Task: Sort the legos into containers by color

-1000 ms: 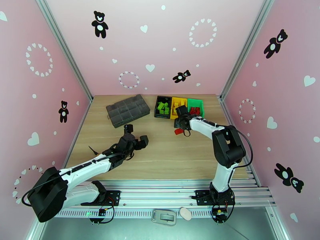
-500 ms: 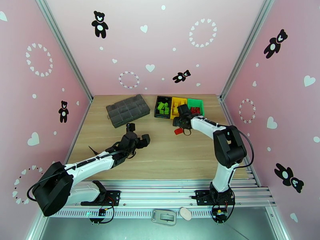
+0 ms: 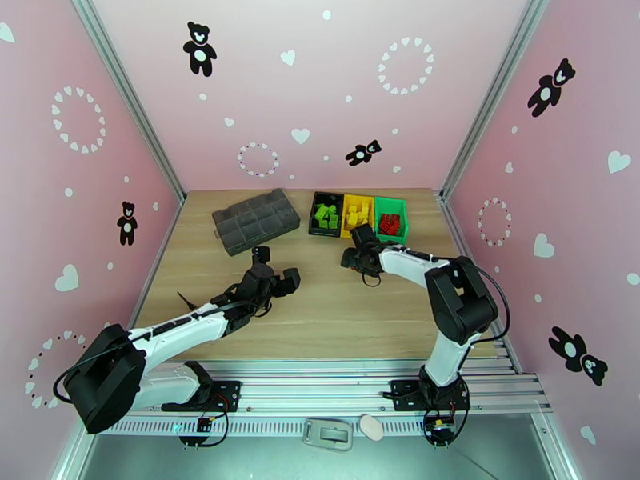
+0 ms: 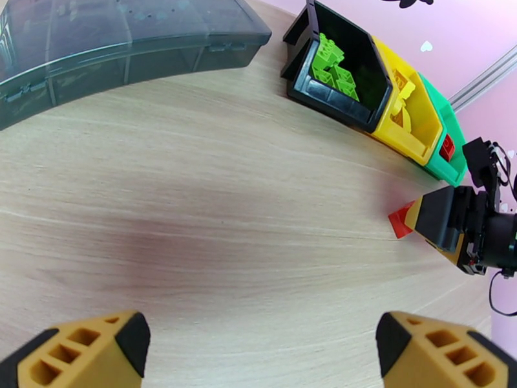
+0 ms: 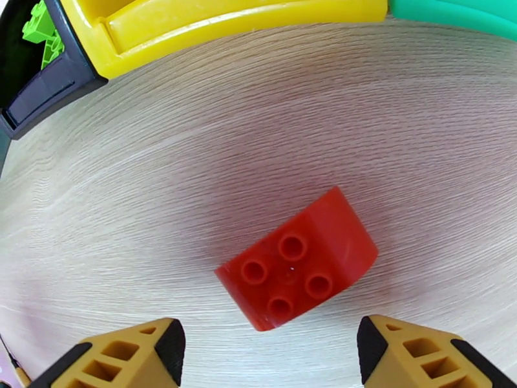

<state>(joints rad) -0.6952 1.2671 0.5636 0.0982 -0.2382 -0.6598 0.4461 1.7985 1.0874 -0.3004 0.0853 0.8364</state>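
Note:
A red lego (image 5: 297,260) with a curved side lies studs-up on the wood table, just in front of the containers. My right gripper (image 5: 269,337) hovers over it, open, with its fingertips apart from the brick on either side. In the left wrist view the red lego (image 4: 402,218) peeks out beside the right gripper (image 4: 452,221). The black bin (image 3: 314,226) holds green legos, the yellow bin (image 3: 344,230) yellow ones, and the green bin (image 3: 392,235) red ones. My left gripper (image 3: 276,266) stands open and empty over mid-table.
A dark-grey compartment organizer box (image 3: 256,220) with its lid shut lies at the back left, also seen as the organizer box (image 4: 116,46) in the left wrist view. Bare wood stretches between the two arms. Pink walls close in three sides.
My right gripper has drawn back from the bins and come down over the red lego, its jaws widening. The left arm shifted slightly right, then stayed put.

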